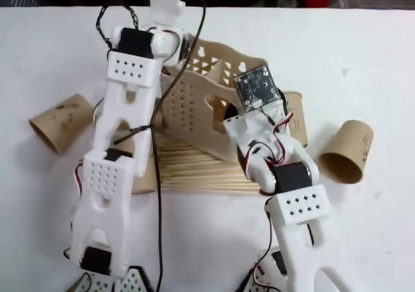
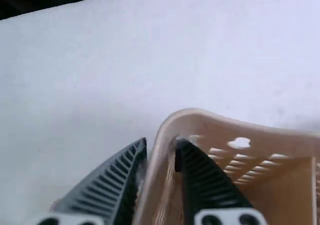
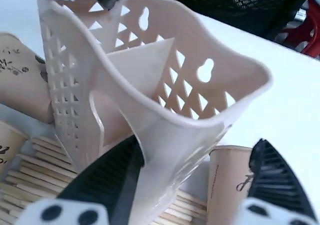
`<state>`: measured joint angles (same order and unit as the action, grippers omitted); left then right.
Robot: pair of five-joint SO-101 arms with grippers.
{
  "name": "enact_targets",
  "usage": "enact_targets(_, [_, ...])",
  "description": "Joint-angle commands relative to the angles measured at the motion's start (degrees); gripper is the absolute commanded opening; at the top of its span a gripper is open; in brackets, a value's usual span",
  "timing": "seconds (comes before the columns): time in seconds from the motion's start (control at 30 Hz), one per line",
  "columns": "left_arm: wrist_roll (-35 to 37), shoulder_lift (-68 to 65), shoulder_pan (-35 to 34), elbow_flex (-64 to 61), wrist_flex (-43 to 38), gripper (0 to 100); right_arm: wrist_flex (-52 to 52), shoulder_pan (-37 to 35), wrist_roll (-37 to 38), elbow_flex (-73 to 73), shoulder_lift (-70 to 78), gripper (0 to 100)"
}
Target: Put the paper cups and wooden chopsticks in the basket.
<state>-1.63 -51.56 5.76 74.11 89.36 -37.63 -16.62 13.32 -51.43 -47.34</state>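
White table (image 1: 363,58) | my left gripper (image 2: 161,145) pinches basket (image 1: 194,104) rim; right gripper (image 3: 197,147) spread astride it | advise: level basket clear of chopsticks (image 1: 194,170)

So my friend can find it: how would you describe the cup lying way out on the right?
Find the beige basket in the middle of the white table. Out to its right a brown paper cup lies on its side, alone, clear of the chopsticks and the cups crowding the basket.

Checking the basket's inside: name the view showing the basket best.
Right wrist view: the basket shows mouth, divider and perforated walls plainly. High view: arms cover part. Left wrist view: a rim corner in the left tool.
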Motion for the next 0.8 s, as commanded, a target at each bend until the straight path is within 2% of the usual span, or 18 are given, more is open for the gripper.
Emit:
enact_targets(0.0, [-3.3, -2.9, -1.7, -1.1, 2.4, 5, 0.6, -0.4, 0.5, -1.2, -1.7, 30.1])
enact_targets(0.07, [-4.1, -3.3, -1.5, -1.0, 3.0, 2, 0.6, -0.5, 0.5, -2.3, -1.7, 30.1])
enact_targets(0.17, [-3.3, -4.4, -1.8, -0.4, 3.3, 2, 0.2, -0.5, 0.0, -3.7, -1.8, 28.7])
enact_targets(0.4, [10.9, -2.5, -4.2, -0.3, -2.9, 2, 0.7, -2.7, -0.1, -4.0, -2.3, 11.8])
enact_targets(0.53, [17.4, -1.1, -3.9, 1.0, -3.9, 2, 0.2, -2.5, 0.0, -0.6, -2.1, 15.6])
enact_targets(0.77, [18.2, -0.8, -3.9, 4.0, -3.6, 2, -3.1, -2.5, 0.0, -0.2, -2.3, 23.4])
